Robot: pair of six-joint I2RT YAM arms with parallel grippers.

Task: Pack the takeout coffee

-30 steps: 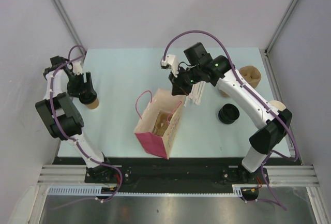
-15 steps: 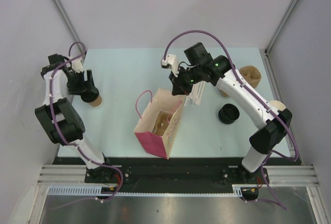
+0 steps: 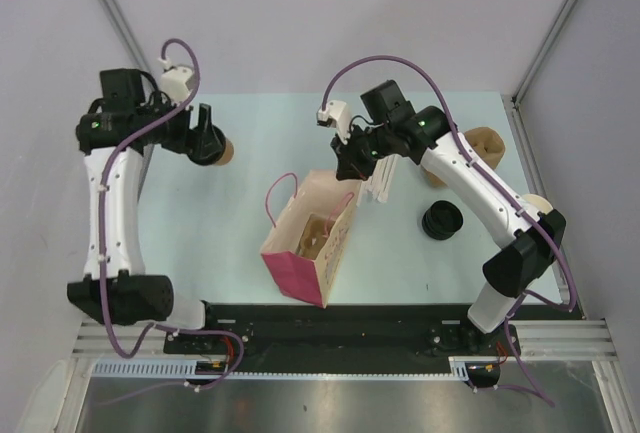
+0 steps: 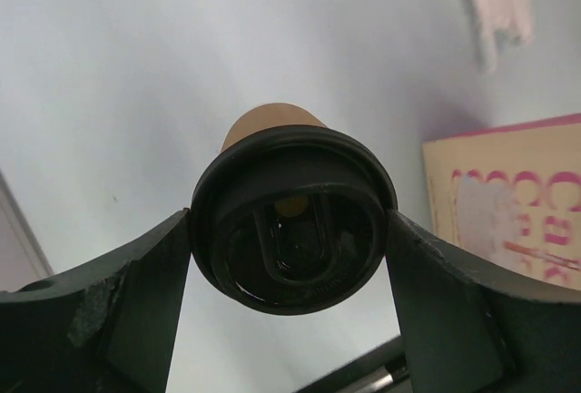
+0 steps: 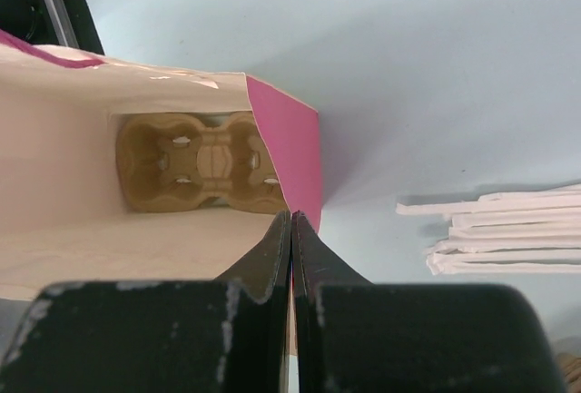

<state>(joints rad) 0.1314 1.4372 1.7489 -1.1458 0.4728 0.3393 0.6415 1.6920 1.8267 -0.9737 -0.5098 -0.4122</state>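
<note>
From the left wrist, the black lid point(image 4: 292, 221) hides nearly all of the coffee cup point(image 4: 272, 121); the pink bag point(image 4: 517, 175) runs off the right edge.

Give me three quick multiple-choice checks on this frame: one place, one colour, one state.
1. Where is the cup carrier relative to the bag? A beside it; B inside it; C on top of it.
2. The lid on the coffee cup is: A white; B pink; C black.
3. The right gripper is: A shut on the bag's rim; B wide open, holding nothing; C shut on the carrier.
Answers: 1 B, the right wrist view shows it on the bag's floor. 2 C, the left wrist view shows it black. 3 A, it pinches the bag's wall.
</note>
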